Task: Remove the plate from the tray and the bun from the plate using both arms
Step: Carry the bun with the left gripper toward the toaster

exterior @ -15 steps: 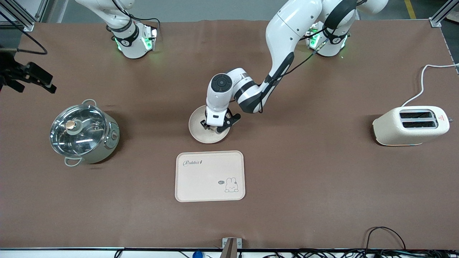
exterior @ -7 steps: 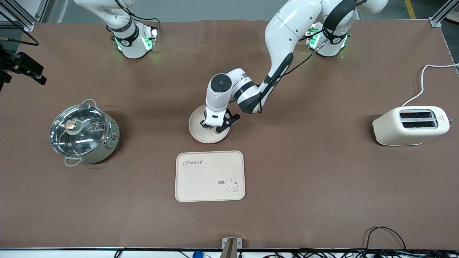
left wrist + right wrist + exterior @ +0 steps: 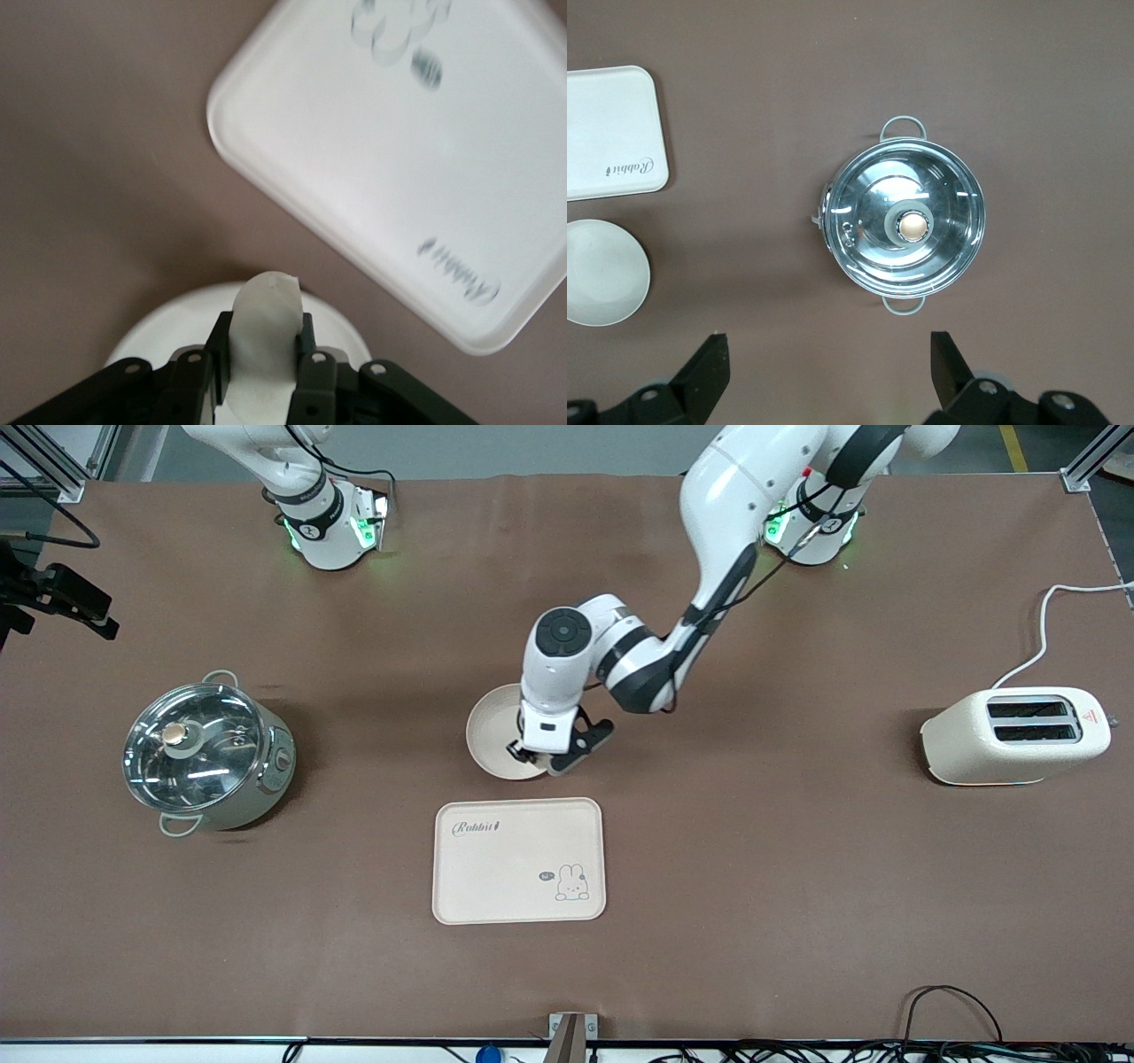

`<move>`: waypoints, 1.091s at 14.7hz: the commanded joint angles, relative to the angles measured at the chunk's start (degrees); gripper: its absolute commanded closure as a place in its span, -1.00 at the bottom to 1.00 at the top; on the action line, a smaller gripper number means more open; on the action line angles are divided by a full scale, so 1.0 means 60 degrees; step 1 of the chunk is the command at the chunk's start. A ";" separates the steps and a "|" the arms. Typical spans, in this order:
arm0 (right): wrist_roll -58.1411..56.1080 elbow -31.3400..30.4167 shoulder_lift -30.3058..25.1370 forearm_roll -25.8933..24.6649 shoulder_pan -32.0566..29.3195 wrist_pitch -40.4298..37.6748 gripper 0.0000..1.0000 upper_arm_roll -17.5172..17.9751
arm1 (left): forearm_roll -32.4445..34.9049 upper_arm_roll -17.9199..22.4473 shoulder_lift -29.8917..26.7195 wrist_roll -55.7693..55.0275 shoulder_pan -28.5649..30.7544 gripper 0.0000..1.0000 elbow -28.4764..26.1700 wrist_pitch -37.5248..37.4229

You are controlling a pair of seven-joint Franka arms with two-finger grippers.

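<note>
The left gripper (image 3: 262, 354) is clamped on the bun (image 3: 266, 332); the pale half-round piece stands between the two black fingers (image 3: 312, 367), its curved edge rising clear of the fingertips. The gripper hangs over the plate (image 3: 493, 737), at the part of the plate nearest the front camera; in the left wrist view the plate's rim (image 3: 190, 305) shows just under the bun. The left arm (image 3: 722, 509) reaches from its base toward the table centre, elbow bent, wrist turned straight down.

The plate rests on the brown table (image 3: 797, 886) near the middle; the tray (image 3: 519, 860) with the rabbit drawing lies nearer to the front camera than the plate, just apart from it, with a narrow strip of bare table between the two rims. In the left wrist view one rounded corner of the tray (image 3: 226, 97) sits close to the plate's edge.

The right gripper (image 3: 828, 376) has its jaws wide apart and holds nothing; it hangs high over the pot (image 3: 904, 221) at the right arm's end of the table; the right arm (image 3: 275, 460) waits.

The pot (image 3: 205, 751), under a glass lid with a knob, stands well apart from the plate; open table lies between them. The toaster (image 3: 1014, 735) stands at the left arm's end, well apart from the tray; its white cord (image 3: 1050, 624) runs off toward the table edge.
</note>
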 commanded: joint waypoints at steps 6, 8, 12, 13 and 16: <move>-0.0037 -0.0210 -0.0123 -0.0025 -0.0260 -0.0594 -1.00 -0.0108 | 0.0193 -0.0061 -0.1777 0.4529 0.2979 0.36 -0.0561 -0.2676; -0.0022 0.0214 -0.0109 -0.0024 -0.0246 -0.0903 -1.00 -0.0093 | 0.0193 -0.0061 -0.1778 0.5454 0.3741 0.35 -0.0882 -0.2663; 0.0007 -0.0047 0.0110 0.0019 -0.0217 -0.0758 -1.00 -0.0108 | 0.0193 -0.0090 -0.1529 0.6117 0.4709 0.28 -0.1745 -0.2051; 0.0007 -0.0063 0.0126 0.0164 -0.0188 -0.0729 -1.00 -0.0093 | 0.0193 -0.0091 -0.1514 0.6132 0.4784 0.27 -0.2096 -0.1729; -0.0007 -0.0121 0.0126 0.0473 -0.0173 -0.0685 -1.00 -0.0093 | 0.0193 -0.0076 -0.1499 0.6176 0.5048 0.26 -0.3239 -0.0483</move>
